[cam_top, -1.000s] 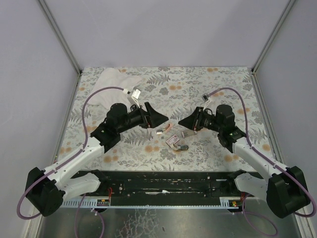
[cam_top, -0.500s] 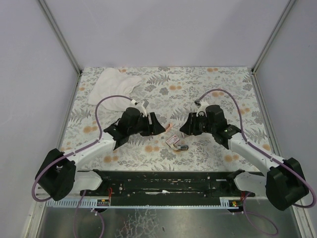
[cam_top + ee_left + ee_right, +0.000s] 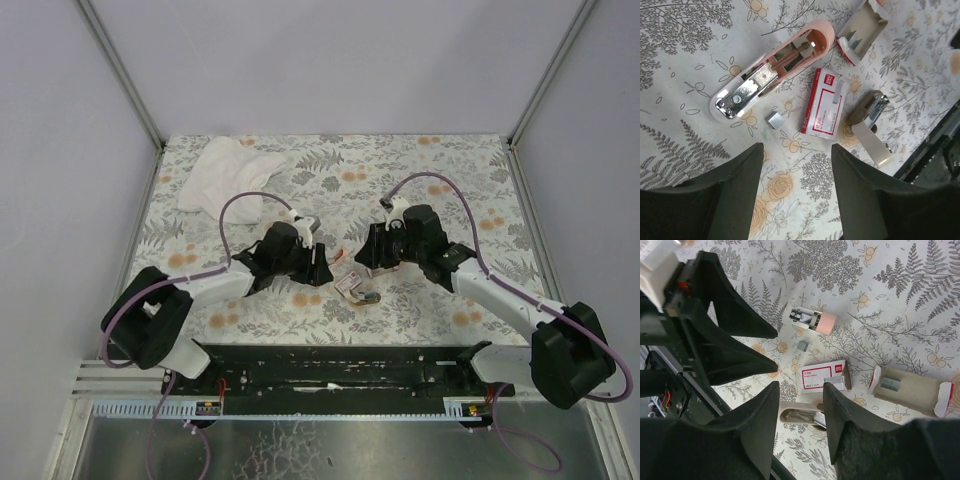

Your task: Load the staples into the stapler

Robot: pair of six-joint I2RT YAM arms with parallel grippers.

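The pink stapler [image 3: 775, 70] lies flipped open on the flowered tabletop, its silver inner parts showing; the right wrist view has it end-on [image 3: 815, 320]. Close by it a short silver staple strip [image 3: 773, 120] [image 3: 802, 345] lies loose. The red-and-white staples box [image 3: 822, 107] [image 3: 822, 376] [image 3: 347, 284] rests flat, and its pulled-out tray [image 3: 910, 387] [image 3: 862, 32] holds more staples. My left gripper [image 3: 796, 150] [image 3: 320, 268] hovers open, short of the strip, with only tabletop between its fingers. My right gripper [image 3: 800, 387] [image 3: 360, 258] is open above the box.
A tan and silver tool [image 3: 870, 125] [image 3: 802, 416] [image 3: 368, 298] lies beside the box, under the gap in my right fingers. A white cloth [image 3: 228, 172] is crumpled at the back left. The black base rail [image 3: 330, 372] runs along the near edge.
Both arms have swung in and down toward the middle of the table. The left jaws have narrowed somewhat. The right jaws have widened.
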